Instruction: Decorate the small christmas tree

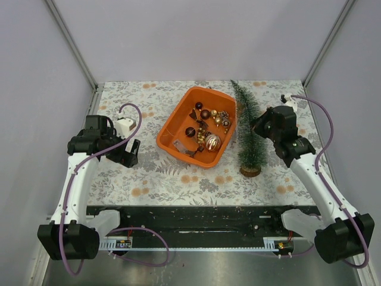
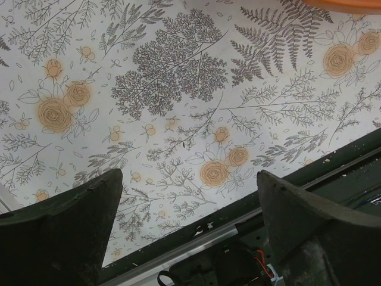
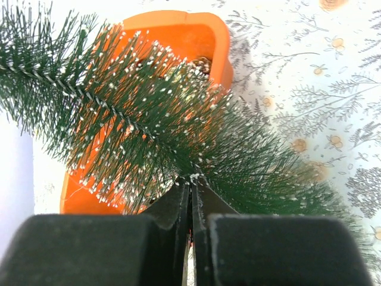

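Right gripper [image 3: 191, 183]: black jaws pressed together, tips pinching bristles partway up the small christmas tree [image 1: 246, 122]. Tree: dark green, white-flecked, upright on a round brown base on the flowered tablecloth [image 1: 155, 182], just right of the orange tub [image 1: 174, 128]. Tub: holds gold and brown baubles [image 1: 209, 128]. Left gripper [image 2: 189, 182]: jaws spread wide, holding nothing, above the cloth, left of the tub.

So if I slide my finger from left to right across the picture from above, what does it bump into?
left arm → orange tub with the baubles inside → small christmas tree → right arm
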You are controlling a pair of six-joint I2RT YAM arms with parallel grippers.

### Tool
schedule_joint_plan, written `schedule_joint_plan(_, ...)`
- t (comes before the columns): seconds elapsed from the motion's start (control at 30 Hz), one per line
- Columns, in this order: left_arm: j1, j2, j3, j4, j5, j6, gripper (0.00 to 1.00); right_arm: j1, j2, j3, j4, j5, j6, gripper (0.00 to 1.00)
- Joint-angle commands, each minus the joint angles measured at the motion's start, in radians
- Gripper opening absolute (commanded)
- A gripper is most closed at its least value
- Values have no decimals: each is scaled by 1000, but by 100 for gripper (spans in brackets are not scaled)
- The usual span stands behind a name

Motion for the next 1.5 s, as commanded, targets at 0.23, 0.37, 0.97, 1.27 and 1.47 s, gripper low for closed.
schedule_joint_plan(0.23,1,-6,27,36,40,-29,99,77,-133,-155,484,-36,16,0)
schedule_joint_plan(0.37,1,-17,25,33,31,-21,99,115,-136,-171,496,-21,-22,0)
schedule_joint_plan(0.97,-15,6,23,80,20,-87,99,173,-541,-510,477,45,-80,0)
schedule_joint_plan(1.27,-178,174,175,153,-15,-185,99,173,-650,-531,307,-4,-96,0)
schedule_joint_plan(1.47,-275,296,244,229,-113,-261,99,173,-740,-548,214,-28,-88,7)
